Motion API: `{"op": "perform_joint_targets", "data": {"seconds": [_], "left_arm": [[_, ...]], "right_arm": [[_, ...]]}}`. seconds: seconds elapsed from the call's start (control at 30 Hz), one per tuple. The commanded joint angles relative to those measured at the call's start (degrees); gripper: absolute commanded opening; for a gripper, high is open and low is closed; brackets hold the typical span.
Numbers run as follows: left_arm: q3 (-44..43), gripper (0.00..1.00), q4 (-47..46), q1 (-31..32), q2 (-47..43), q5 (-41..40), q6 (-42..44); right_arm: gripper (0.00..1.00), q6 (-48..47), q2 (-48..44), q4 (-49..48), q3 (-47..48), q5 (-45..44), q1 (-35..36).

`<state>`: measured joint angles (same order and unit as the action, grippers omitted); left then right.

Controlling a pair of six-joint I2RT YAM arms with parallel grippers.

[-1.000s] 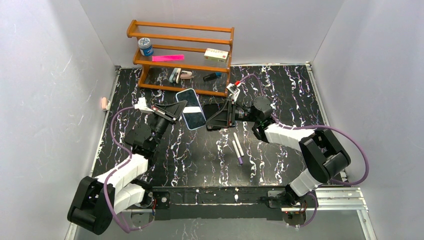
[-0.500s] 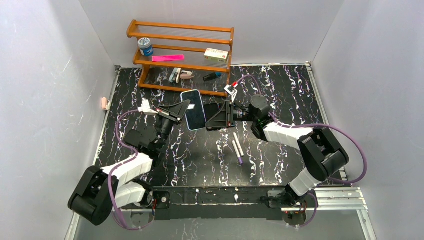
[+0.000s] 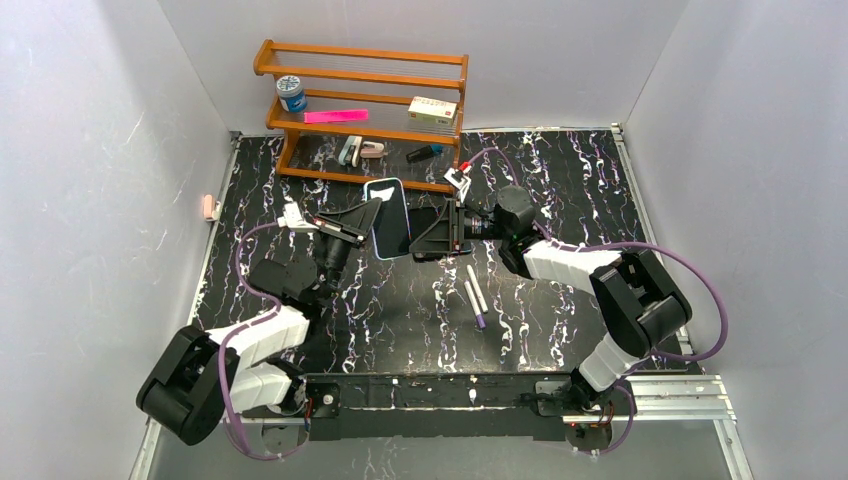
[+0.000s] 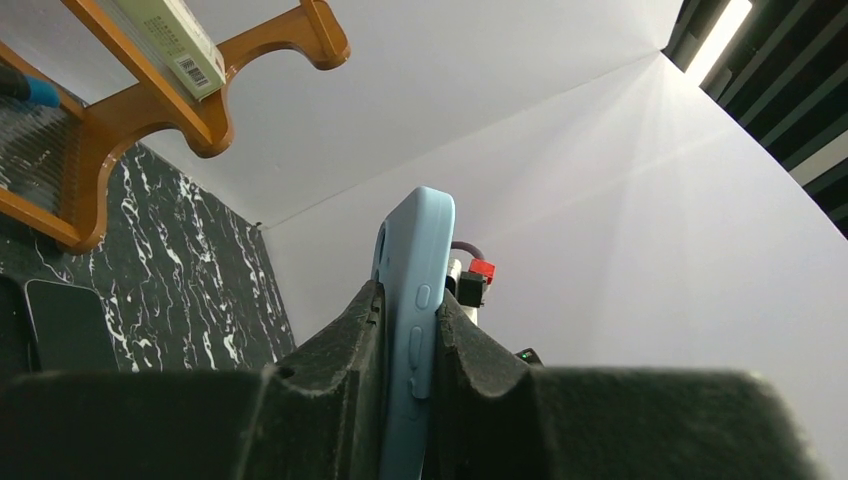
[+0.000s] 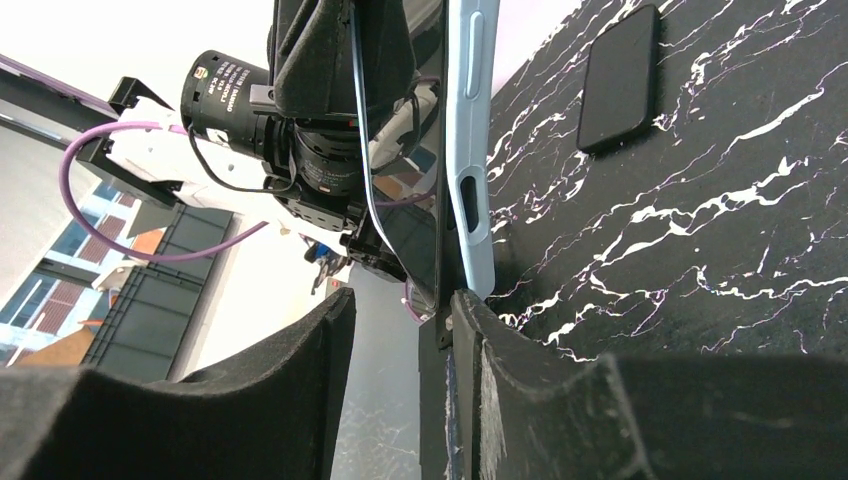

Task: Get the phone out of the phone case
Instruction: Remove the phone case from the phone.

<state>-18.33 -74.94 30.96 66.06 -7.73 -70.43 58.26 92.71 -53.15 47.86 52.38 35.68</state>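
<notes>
Phone case, light blue with the phone inside, stands on edge above the counter, pinched tight in my left hand. My right hand waits half-open at its lower edge, gripping nothing. Beyond stands a wooden rack.

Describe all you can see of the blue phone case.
The phone case is light blue, matte and rubbery-looking, with raised side buttons and an oval cutout in its edge. It holds the dark-screened phone and is lifted off the table, tilted up. The left end effector is shut across its thickness; the right end effector, open, sits at one end.
</notes>
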Motion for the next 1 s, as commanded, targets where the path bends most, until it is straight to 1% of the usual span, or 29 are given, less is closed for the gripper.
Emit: {"op": "perform_joint_targets", "data": {"seconds": [0.0, 0.17, 0.3, 0.4, 0.47, 0.53, 0.63, 0.83, 0.97], "left_arm": [[-0.1, 0.0, -7.0, 6.8, -0.2, 11.1, -5.9], [3.5, 0.0, -6.0, 6.5, -4.4, 6.1, -1.7], [4.3, 0.0, -0.2, 5.0, -9.3, 4.5, 2.4], [4.5, 0.0, 2.7, 4.2, -12.1, 3.4, 4.3], [4.8, 0.0, 3.3, 4.1, -13.0, 2.3, 4.5], [5.0, 0.0, 3.3, 4.1, -13.0, 1.5, 3.9], [4.8, 0.0, 3.2, 4.1, -12.6, 1.3, 2.6], [3.9, 0.0, 3.0, 4.1, -12.2, 0.9, 2.3], [3.5, 0.0, 3.0, 4.1, -11.4, 0.3, 2.7]], "right_arm": [[0.49, -2.5, 0.8, -3.9, 5.4, -9.5, 1.2], [0.49, -6.0, -0.7, -0.3, 5.1, -8.6, 1.0], [0.5, -8.8, -4.1, 2.9, 2.1, -7.8, -0.7], [0.58, -10.7, -6.6, 5.3, 0.4, -8.2, -2.3], [0.67, -12.1, -7.7, 7.1, 0.1, -9.0, -2.4], [0.73, -12.5, -7.6, 7.4, 0.1, -9.1, -2.4], [0.78, -11.3, -6.4, 5.7, 0.3, -8.8, -2.3], [0.76, -7.3, -3.9, -0.1, 1.0, -5.7, -0.6], [0.71, -5.4, -3.6, -3.3, 0.5, -4.0, 0.3]]}}
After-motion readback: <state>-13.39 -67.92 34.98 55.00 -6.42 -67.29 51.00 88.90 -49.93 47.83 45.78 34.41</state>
